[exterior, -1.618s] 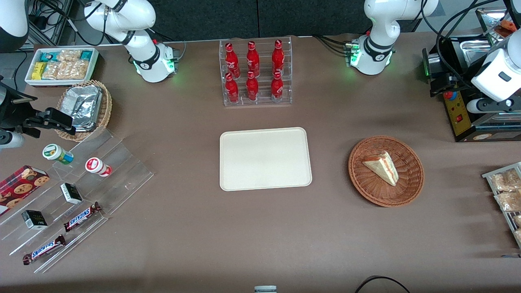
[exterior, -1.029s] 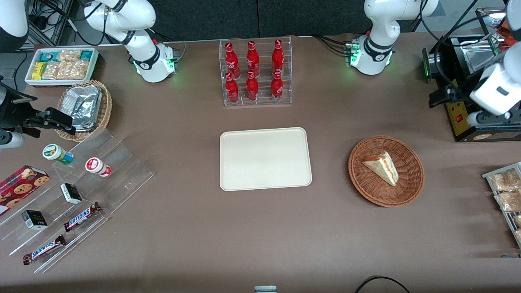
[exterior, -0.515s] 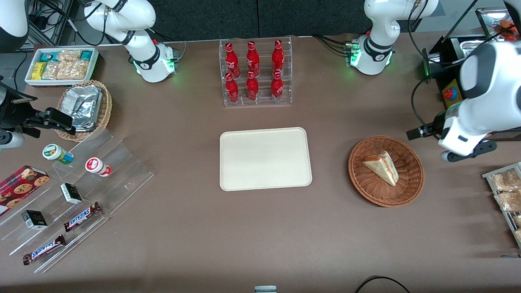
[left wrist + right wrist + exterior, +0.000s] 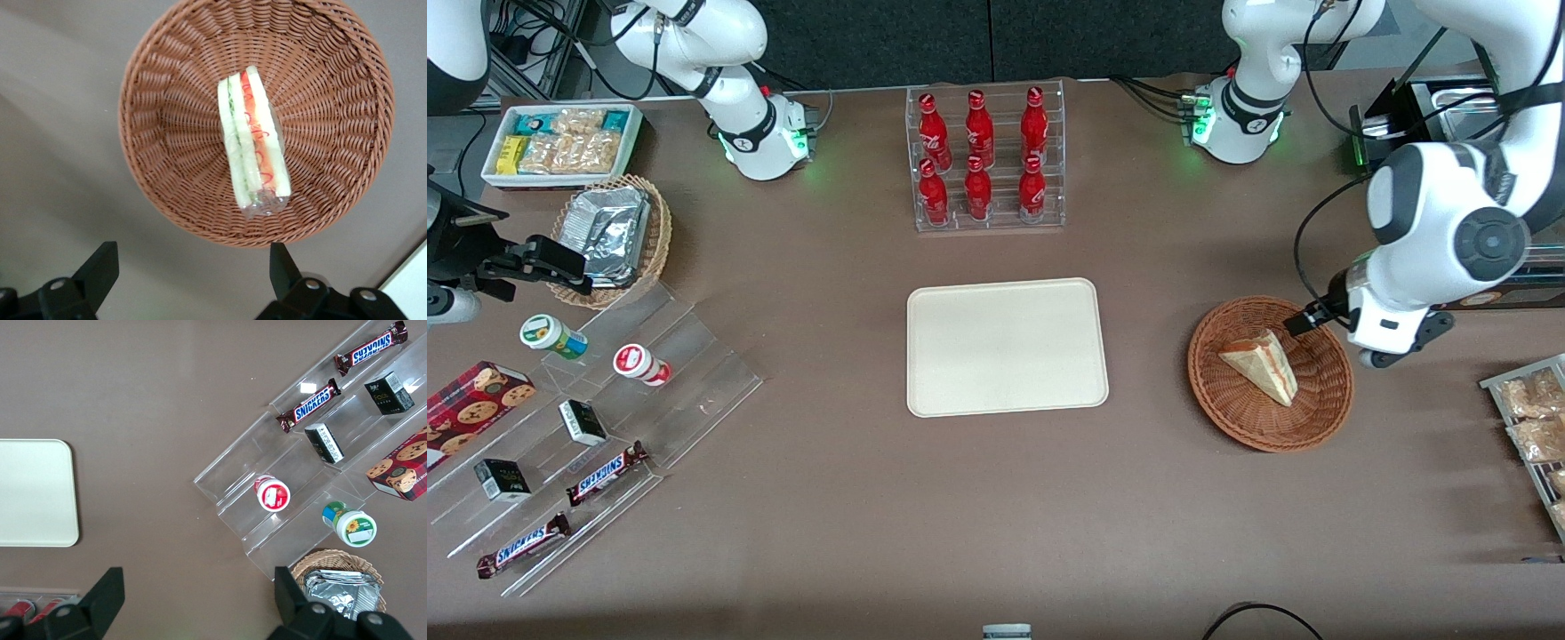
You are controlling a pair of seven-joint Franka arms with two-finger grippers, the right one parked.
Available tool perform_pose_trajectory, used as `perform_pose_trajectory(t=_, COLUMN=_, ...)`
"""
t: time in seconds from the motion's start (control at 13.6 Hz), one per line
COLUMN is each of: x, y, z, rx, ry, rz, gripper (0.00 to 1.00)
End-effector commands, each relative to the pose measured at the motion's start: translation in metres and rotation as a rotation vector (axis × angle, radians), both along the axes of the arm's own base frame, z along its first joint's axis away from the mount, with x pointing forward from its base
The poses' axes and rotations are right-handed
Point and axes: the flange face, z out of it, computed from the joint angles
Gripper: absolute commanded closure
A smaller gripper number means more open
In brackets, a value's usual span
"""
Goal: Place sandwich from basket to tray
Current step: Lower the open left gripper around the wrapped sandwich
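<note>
Brown cloth covered the long table (image 4: 854,498), and the flat cream-coloured rectangular tray (image 4: 1007,347) lay bare at its middle, ready to receive. Toward the working arm's end sat the round reddish-brown woven wicker basket (image 4: 1320,404), with the small triangular white-bread sandwich (image 4: 1261,364) resting inside it, cut edge with red filling showing. Left gripper (image 4: 190,270) hovered above the basket's rim, fingers spread wide apart and holding nothing, apparently lining up to straddle the wedge.
</note>
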Motion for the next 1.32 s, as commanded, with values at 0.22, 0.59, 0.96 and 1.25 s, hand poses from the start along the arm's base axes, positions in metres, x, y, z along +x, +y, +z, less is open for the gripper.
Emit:
perform_pose_trajectory(t=0.22, x=0.002, y=-0.025, z=-0.016, rx=0.012, ry=-0.055, rz=0.068, gripper=0.00)
perform_pose_trajectory(t=0.59, x=0.013, y=-0.025, z=-0.043, rx=0.007, ry=-0.103, rz=0.126, gripper=0.00)
perform_pose_trajectory(t=0.96, x=0.017, y=-0.026, z=-0.063, rx=0.004, ry=-0.117, rz=0.132, gripper=0.00)
perform_pose_trajectory(t=1.25, x=0.008, y=-0.025, z=-0.093, rx=0.006, ry=-0.126, rz=0.161, gripper=0.00)
